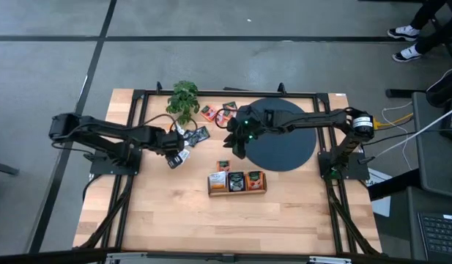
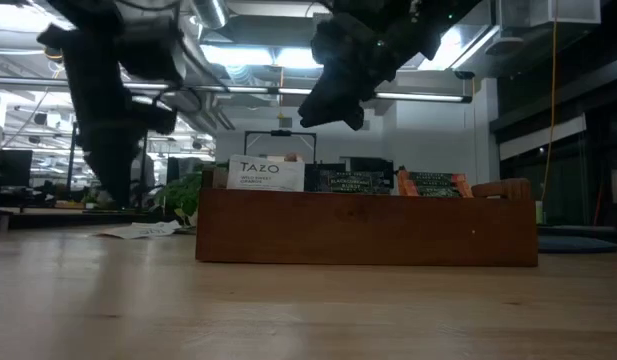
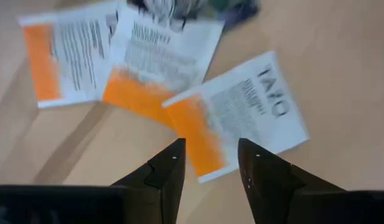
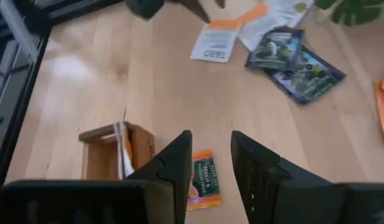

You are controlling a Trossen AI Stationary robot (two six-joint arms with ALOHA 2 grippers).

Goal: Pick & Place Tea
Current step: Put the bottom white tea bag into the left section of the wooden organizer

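Note:
Three white-and-orange tea packets (image 3: 148,62) lie flat and overlapping on the wooden table. My left gripper (image 3: 210,155) hangs open just above the orange end of the nearest packet (image 3: 241,106), pointing steeply down; in the high view it shows left of centre (image 1: 178,158). My right gripper (image 4: 210,149) is open in the air over a loose orange packet (image 4: 203,177), which lies beside the wooden box (image 1: 236,183). The box holds several upright packets. Two dark teal packets (image 4: 294,62) lie flat farther off.
A small green plant (image 1: 183,99) stands at the far side, with orange-red packets (image 1: 211,114) beside it. A black disc (image 1: 284,136) lies under the right arm. Bare wood stretches in front of the box toward the near edge. A person's feet (image 1: 405,33) show beyond the table.

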